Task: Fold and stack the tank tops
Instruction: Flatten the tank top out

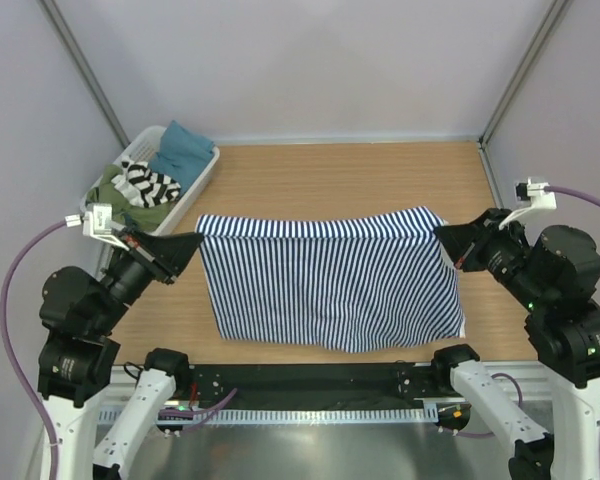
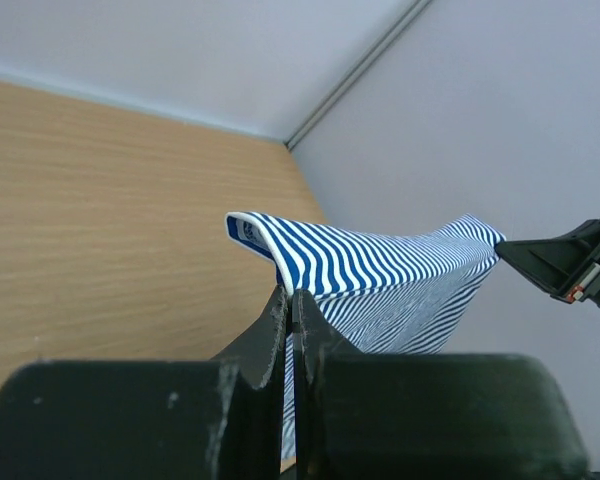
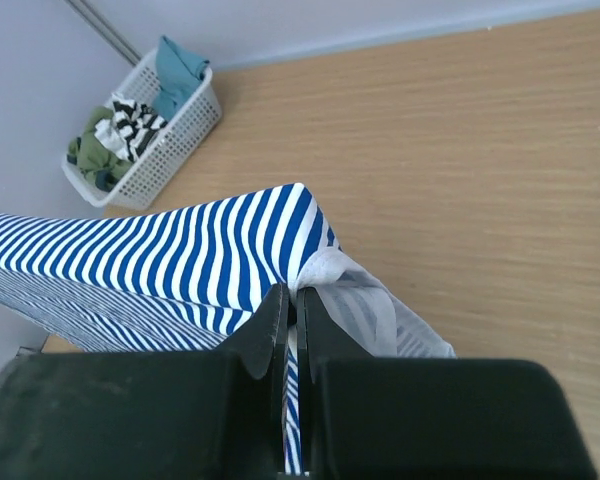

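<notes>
Bright, even light; sharp, shadowless.

Light wooden table (image 1: 360,175), grain running left to right, enclosed on three sides by plain pale grey walls (image 1: 310,60). Slim metal posts (image 1: 85,65) rise at its two far corners. A black bar borders the near edge. Lighting is even and diffuse.

Striped tank top (image 3: 180,260), pinched in fingers (image 3: 268,325) — basket (image 3: 175,130) beyond
</notes>
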Motion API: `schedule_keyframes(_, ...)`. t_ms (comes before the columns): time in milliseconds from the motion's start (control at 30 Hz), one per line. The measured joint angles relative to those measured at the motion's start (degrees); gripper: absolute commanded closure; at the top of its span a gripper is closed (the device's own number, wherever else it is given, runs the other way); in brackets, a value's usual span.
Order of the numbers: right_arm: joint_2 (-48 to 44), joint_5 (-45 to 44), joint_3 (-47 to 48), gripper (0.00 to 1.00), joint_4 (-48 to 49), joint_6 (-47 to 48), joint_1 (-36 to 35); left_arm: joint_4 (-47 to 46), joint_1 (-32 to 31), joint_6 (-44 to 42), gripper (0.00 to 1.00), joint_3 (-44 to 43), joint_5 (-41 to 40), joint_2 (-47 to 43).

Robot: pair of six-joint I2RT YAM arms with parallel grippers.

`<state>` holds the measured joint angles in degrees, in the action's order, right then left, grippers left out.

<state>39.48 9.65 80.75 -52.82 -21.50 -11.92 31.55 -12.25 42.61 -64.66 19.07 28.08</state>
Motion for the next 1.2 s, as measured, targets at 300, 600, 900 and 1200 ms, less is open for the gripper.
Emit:
schedule_keyframes(300,9.3,-5.0,-6.0,0.99,-0.2,-0.1,0.1,-4.4,0.0,3.0,1.00,11.4,-0.8,8.3)
schedule_keyframes(600,31.3,-5.7,-3.8,0.99,5.8,-0.3,0.2,-6.5,0.1,2.6,1.00,8.5,-2.9,27.3)
schedule_keyframes(900,33.6,-5.4,18.9,0.98,13.7,-1.3,0.2,-9.5,0.3,0.3,1.00,-12.4,-3.5,30.1)
schedule_keyframes(1200,17.1,-3.9,-16.1,0.98,20.0,-1.9,0.2,-17.5,0.3,1.8,1.00,21.4,-1.4,17.7)
